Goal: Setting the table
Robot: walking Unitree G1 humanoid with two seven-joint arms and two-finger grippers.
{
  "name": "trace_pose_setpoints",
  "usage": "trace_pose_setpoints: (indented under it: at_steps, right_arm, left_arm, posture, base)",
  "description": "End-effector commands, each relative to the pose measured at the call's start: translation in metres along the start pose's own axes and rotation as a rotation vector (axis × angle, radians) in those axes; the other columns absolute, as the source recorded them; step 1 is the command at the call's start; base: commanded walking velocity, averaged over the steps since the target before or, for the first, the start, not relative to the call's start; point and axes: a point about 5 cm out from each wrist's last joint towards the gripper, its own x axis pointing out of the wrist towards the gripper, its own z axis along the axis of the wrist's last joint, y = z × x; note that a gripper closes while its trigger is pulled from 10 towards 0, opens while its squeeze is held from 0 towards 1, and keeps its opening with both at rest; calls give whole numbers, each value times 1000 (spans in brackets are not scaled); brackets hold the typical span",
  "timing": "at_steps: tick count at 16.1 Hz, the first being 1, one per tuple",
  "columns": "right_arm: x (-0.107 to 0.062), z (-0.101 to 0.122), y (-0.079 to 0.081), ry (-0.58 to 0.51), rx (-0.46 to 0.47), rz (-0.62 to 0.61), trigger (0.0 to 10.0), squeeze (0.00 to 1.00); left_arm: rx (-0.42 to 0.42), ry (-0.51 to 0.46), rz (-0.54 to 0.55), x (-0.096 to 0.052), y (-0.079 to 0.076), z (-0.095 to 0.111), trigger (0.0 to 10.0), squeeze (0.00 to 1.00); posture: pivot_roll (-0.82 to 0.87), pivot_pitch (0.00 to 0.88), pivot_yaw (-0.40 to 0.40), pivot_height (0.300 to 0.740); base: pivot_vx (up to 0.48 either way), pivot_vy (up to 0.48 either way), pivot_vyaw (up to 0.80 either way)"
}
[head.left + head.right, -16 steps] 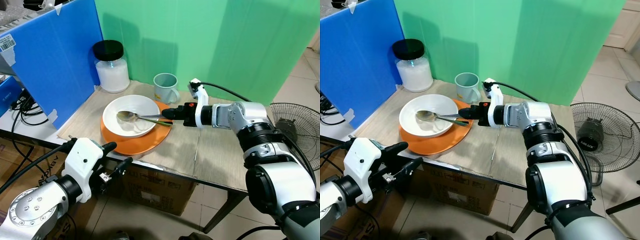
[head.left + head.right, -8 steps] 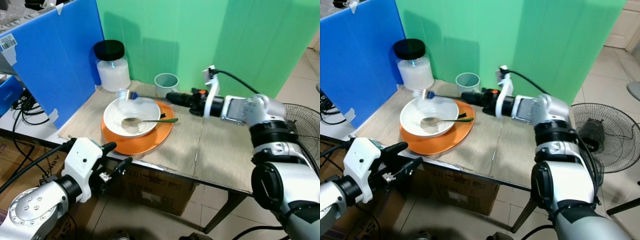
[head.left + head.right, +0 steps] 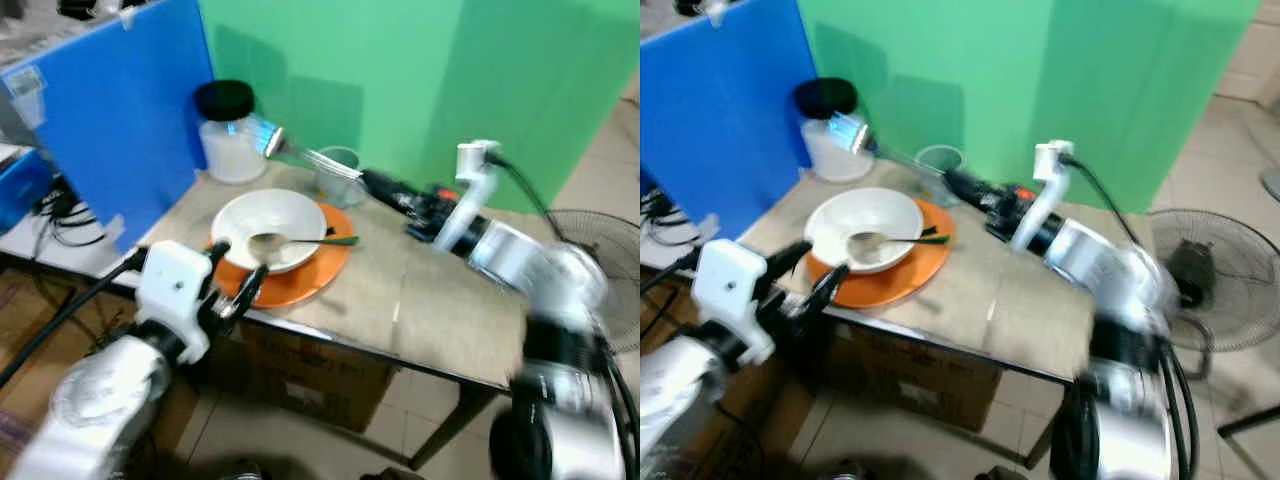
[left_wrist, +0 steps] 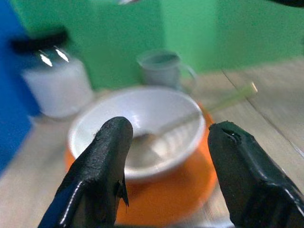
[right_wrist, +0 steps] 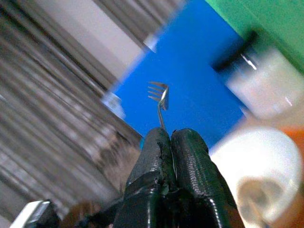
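Holding a fork (image 3: 300,152) up in the air, the right gripper (image 3: 372,181) has its two black fingers (image 5: 190,161) pressed together on the handle, and the tines stick out above and beyond the white bowl (image 3: 268,228), toward the jar (image 3: 228,135). Both head views are smeared by motion, so the fork reads as a bright streak there; the right wrist view shows its tines more plainly against the blue panel (image 3: 120,120).

The bowl sits on an orange plate (image 3: 300,282) on the counter (image 3: 440,320). A spoon (image 3: 295,240) lies in the bowl, its dark-tipped handle resting over the rim on the side nearer the right arm. Just behind the bowl stands a grey-blue mug (image 3: 338,172), partly crossed by the fork's handle. The jar, white-filled with a black lid, stands behind the bowl on the side nearer the blue panel.

The left gripper (image 4: 166,156) hovers at the counter's front edge, just before the bowl, fingers apart and holding nothing. A floor fan (image 3: 590,250) is partly hidden behind the right arm.
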Motion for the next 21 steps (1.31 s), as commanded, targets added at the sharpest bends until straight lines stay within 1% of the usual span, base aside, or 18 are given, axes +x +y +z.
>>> trace_pose_setpoints:
  at_steps: [1,3,5,6,8,9,10,12,13,14,16,17,19,20,21]
  right_arm:
    - [-6,0,7,-25,-21,-5,10000,0]
    - [-16,-14,10,-47,-35,-63,10000,0]
    - [-23,-18,11,-95,-57,-118,10000,0]
    - [-31,-20,16,-172,-42,-139,10000,0]
    - [-37,-23,21,-225,-11,-142,10000,0]
    - [-39,-25,20,-241,-2,-166,10000,0]
    - [-39,-26,19,-254,-11,-201,10000,0]
    - [-39,-26,18,-288,-11,-260,10000,0]
    - [-39,-27,17,-310,-1,-291,10000,0]
    - [-41,-28,17,-324,12,-307,10000,0]
    - [-44,-29,16,-328,-9,-349,10000,0]
    - [-44,-28,16,-303,-71,-386,10000,0]
    - [-45,-27,15,-282,-117,-410,10000,0]
    - [-46,-26,15,-273,-157,-428,10000,0]
    - [-48,-23,14,-264,-208,-459,10000,0]
  left_arm:
    - [22,-13,38,4,0,1,10000,0]
    - [29,-41,77,9,-5,2,10000,0]
    - [15,-65,114,12,-7,4,10000,0]
    - [15,-82,136,13,-10,6,10000,0]
    - [5,-97,137,15,-14,7,10000,0]
    - [23,-96,123,18,-17,7,10000,0]
    - [18,-97,132,20,-17,7,10000,0]
    - [24,-87,172,22,-13,5,10000,0]
    - [49,-58,215,21,-8,0,10000,0]
    - [57,-38,251,19,-4,-4,10000,0]
    - [82,-29,304,15,2,-8,10000,0]
    - [81,-25,338,14,9,-8,10000,0]
    - [93,-15,359,12,14,-10,10000,0]
    - [108,-10,386,9,20,-11,10000,0]
    - [111,-3,427,5,29,-13,10000,0]
  posture:
    - [-36,1,15,740]
    - [-45,0,23,740]
    - [-53,0,32,740]
    - [-60,0,42,740]
    - [-65,0,50,740]
    - [-68,0,54,740]
    - [-69,0,54,740]
    - [-73,0,48,740]
    - [-74,0,47,740]
    - [-75,0,47,740]
    - [-74,0,46,740]
    - [-74,0,46,740]
    - [-74,0,49,740]
    - [-73,0,50,740]
    - [-73,0,50,740]
  base:
    - [0,0,0]
    - [0,0,-741]
    - [0,0,-800]
    - [0,0,-800]
    - [0,0,-800]
    - [0,0,-800]
    - [0,0,-800]
    - [0,0,-800]
    - [0,0,-800]
    - [0,0,-800]
    - [0,0,-800]
    - [0,0,-800]
    - [0,0,-800]
    - [0,0,-800]
    - [0,0,-800]
